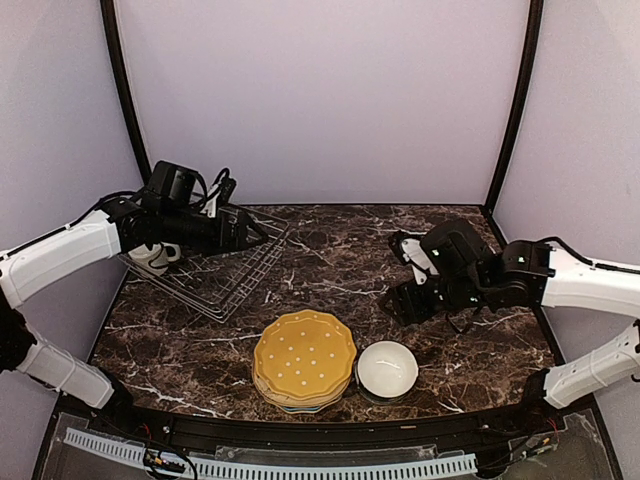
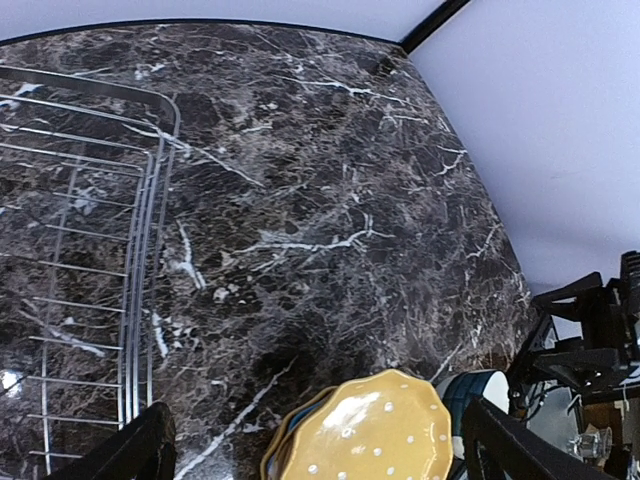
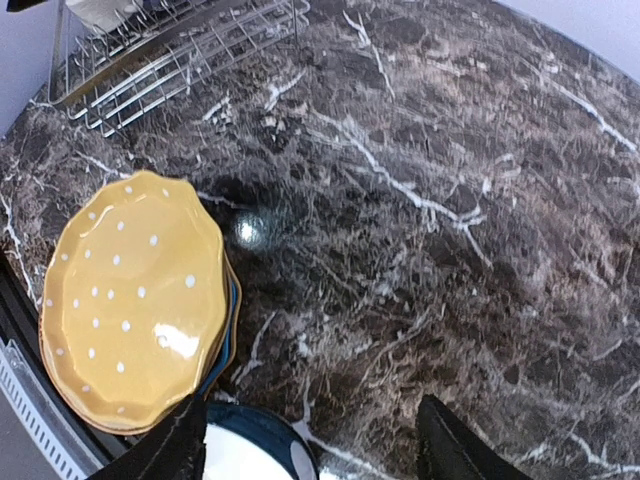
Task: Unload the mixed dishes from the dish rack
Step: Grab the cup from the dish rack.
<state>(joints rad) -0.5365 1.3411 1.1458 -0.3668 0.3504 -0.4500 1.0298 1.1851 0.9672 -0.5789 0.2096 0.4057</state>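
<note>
The wire dish rack (image 1: pixel 228 268) lies at the table's left rear and also shows in the left wrist view (image 2: pixel 135 300) and the right wrist view (image 3: pixel 170 60). A cream mug (image 1: pixel 152 256) sits in its left end under my left arm. My left gripper (image 1: pixel 258 232) hovers over the rack's right edge, open and holding nothing (image 2: pixel 320 452). A stack of scalloped plates topped by the yellow dotted plate (image 1: pixel 304 358) (image 2: pixel 375 432) (image 3: pixel 130 300) rests near the front edge. The white bowl (image 1: pixel 387 368) (image 3: pixel 250 455) stands right of it. My right gripper (image 1: pixel 408 303) (image 3: pixel 315 455) hangs open just above and behind the bowl.
The dark marble table (image 1: pixel 330 250) is walled by lilac panels with black corner posts (image 1: pixel 512 110). A black lip and a white slotted strip (image 1: pixel 300 465) run along the front edge, close to the plate stack.
</note>
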